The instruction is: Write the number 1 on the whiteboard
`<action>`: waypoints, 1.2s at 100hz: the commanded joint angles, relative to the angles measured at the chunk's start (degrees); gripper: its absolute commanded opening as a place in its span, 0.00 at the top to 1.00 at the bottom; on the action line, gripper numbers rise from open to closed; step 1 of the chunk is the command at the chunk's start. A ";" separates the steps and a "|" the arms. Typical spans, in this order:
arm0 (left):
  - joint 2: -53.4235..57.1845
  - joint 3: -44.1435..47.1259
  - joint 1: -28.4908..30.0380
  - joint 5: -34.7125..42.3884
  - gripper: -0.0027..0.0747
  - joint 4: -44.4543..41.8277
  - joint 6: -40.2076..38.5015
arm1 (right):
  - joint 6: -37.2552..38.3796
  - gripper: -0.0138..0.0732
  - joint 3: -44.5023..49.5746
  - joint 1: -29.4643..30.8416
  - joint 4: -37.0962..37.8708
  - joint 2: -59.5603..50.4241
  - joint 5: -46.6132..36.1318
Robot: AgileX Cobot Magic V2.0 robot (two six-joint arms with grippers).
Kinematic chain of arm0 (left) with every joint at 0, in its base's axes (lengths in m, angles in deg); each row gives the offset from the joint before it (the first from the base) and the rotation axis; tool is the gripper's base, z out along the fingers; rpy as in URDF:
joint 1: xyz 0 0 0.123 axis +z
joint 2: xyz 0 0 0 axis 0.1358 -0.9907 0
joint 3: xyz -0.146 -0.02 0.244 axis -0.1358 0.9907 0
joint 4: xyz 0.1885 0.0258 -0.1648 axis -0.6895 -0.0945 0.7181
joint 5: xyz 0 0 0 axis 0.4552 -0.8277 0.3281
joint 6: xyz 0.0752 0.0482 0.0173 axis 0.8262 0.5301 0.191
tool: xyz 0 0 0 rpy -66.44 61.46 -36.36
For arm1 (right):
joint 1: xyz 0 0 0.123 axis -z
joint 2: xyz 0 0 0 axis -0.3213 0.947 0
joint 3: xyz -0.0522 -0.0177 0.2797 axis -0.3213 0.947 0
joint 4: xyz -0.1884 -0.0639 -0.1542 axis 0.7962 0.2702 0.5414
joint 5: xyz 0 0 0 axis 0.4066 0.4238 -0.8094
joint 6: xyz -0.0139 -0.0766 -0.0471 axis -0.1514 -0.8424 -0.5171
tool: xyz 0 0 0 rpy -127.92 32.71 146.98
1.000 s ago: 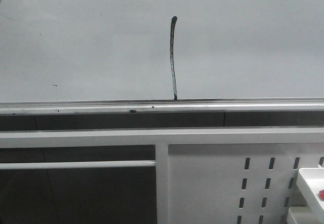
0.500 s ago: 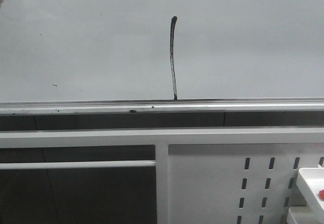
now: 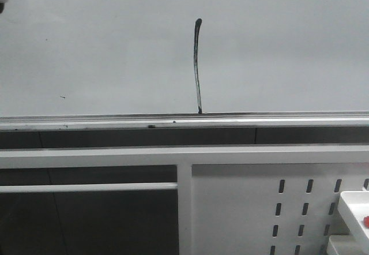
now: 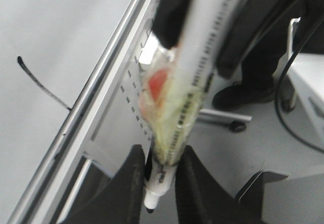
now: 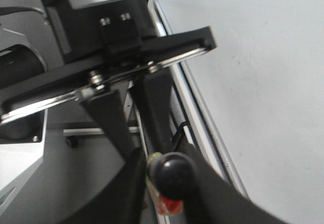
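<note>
Your whiteboard (image 3: 277,53) fills the background, with the number 1 (image 3: 197,64) drawn at twelve o'clock, its foot touching the silver rail (image 3: 86,120). Your left gripper (image 4: 154,183) pinches a marker (image 4: 202,67) clear of the board, and your right gripper (image 5: 167,183) is clamped on the marker's round black end (image 5: 172,169).

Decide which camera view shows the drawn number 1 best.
The front view: the number 1 appears whole and near-upright on the whiteboard. The left wrist view shows it small and slanted; the right wrist view shows none.

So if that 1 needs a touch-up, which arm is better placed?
Left. The left gripper is shut on the marker, and the number 1 on the whiteboard shows in its wrist view. The right gripper holds only the marker's dark round end.
</note>
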 commanded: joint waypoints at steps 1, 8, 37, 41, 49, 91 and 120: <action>0.15 -0.10 -0.20 10.48 0.99 7.26 -2.17 | -0.72 0.38 -1.85 -0.04 -0.08 -0.50 -2.65; 0.15 2.60 -0.20 15.37 0.99 10.15 -2.17 | -0.72 0.24 -1.85 -0.04 0.90 -0.77 -2.91; -1.20 11.22 -0.60 38.81 0.99 21.57 -2.17 | 2.01 0.51 -1.85 4.64 2.61 -8.97 5.32; -2.33 11.22 -1.37 40.04 0.99 21.57 -2.17 | 2.12 0.65 -1.71 5.73 2.61 -10.42 7.37; -5.05 11.22 -4.27 44.11 0.99 22.42 -2.17 | 2.27 0.94 -0.65 7.32 3.61 -14.23 9.72; -22.20 11.22 -16.78 70.34 0.99 31.69 -3.17 | 7.42 0.90 10.81 14.03 8.44 -33.98 13.45; -27.41 7.33 -13.75 71.94 0.99 31.55 -4.78 | 8.93 0.90 16.76 15.41 8.54 -37.83 14.01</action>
